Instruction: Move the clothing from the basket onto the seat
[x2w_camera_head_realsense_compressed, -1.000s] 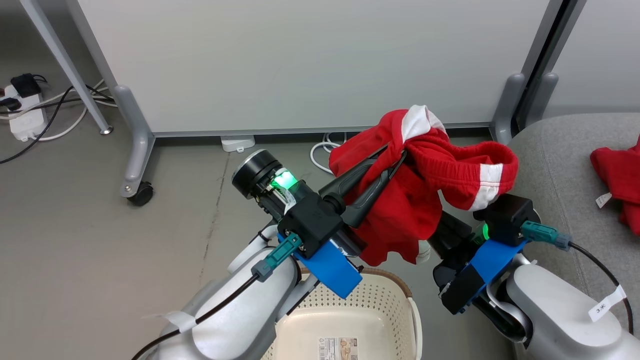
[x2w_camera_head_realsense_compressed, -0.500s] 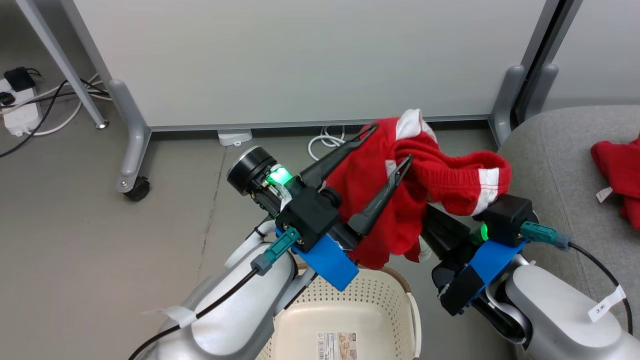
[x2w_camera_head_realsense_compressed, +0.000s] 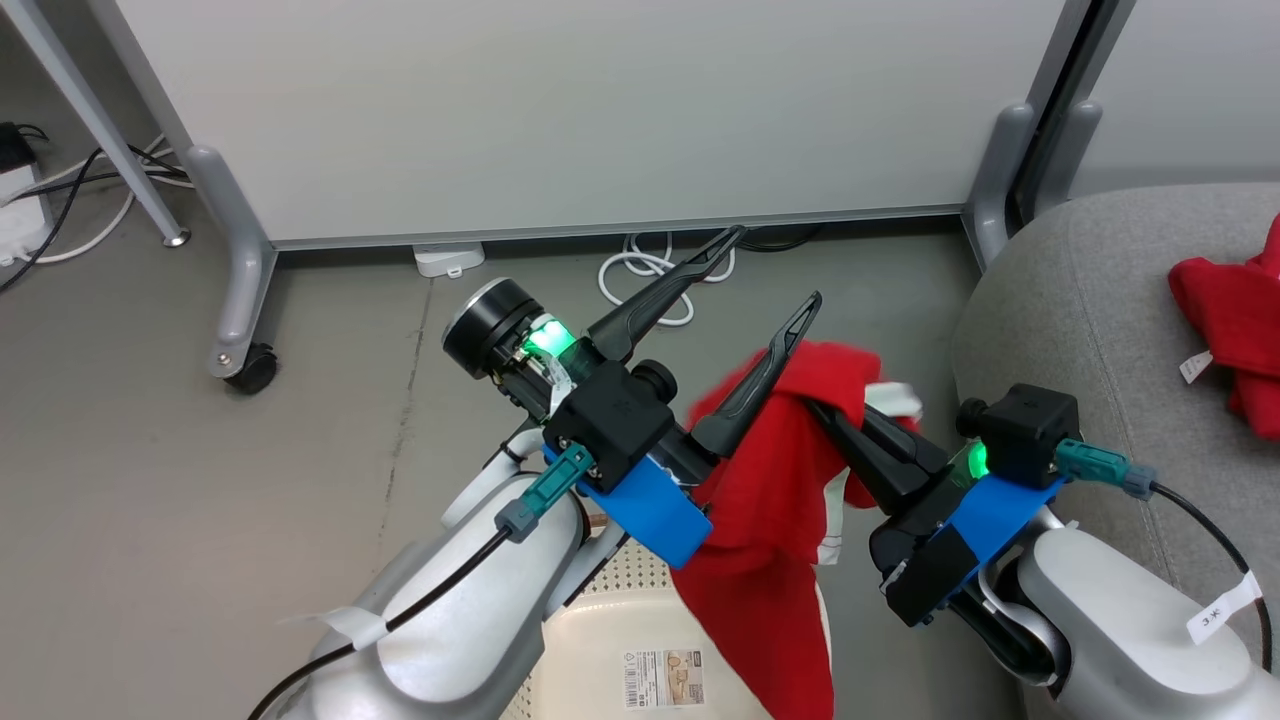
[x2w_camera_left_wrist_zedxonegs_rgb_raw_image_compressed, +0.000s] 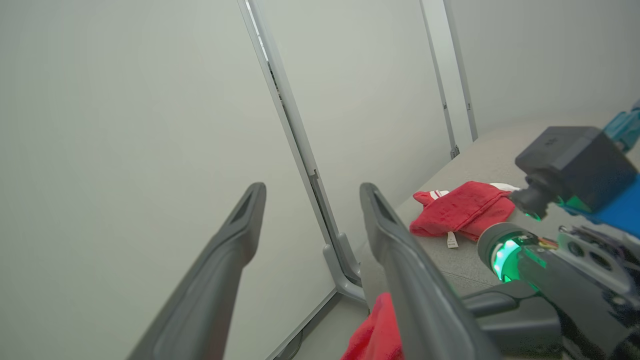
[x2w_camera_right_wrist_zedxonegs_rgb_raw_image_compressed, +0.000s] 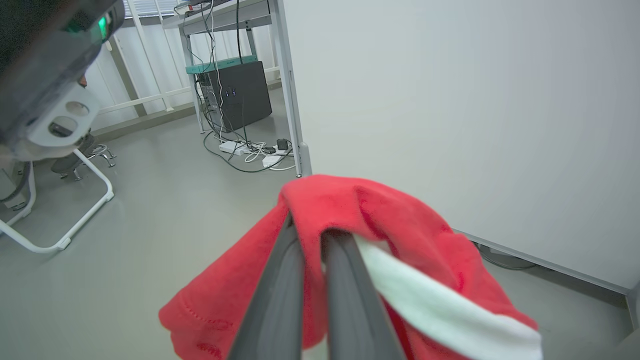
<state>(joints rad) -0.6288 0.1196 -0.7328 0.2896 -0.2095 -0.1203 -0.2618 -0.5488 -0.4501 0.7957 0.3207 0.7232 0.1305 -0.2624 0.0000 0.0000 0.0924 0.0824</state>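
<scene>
The floor (x2w_camera_head_realsense_compressed: 200, 480) is smooth, grey and hard. Tall pale panels (x2w_camera_head_realsense_compressed: 600, 100) stand on it on grey metal legs, and one leg has a small black wheel (x2w_camera_head_realsense_compressed: 250, 370). A white cable (x2w_camera_head_realsense_compressed: 640, 280) lies in loops at the foot of the panels. The seat (x2w_camera_head_realsense_compressed: 1080, 290) is big, grey, round at the edge and covered in rough cloth. One soft red garment (x2w_camera_head_realsense_compressed: 1225, 320) with a little white tag lies on top of it. The right end effector (x2w_camera_right_wrist_zedxonegs_rgb_raw_image_compressed: 309, 232) has its two dark fingers pinched close on the other red garment (x2w_camera_head_realsense_compressed: 770, 540), which is fuzzy with a white stripe and hangs down over the basket (x2w_camera_head_realsense_compressed: 610, 660). The basket is cream plastic with small holes. The left end effector (x2w_camera_head_realsense_compressed: 776, 265) is spread wide and holds nothing.
</scene>
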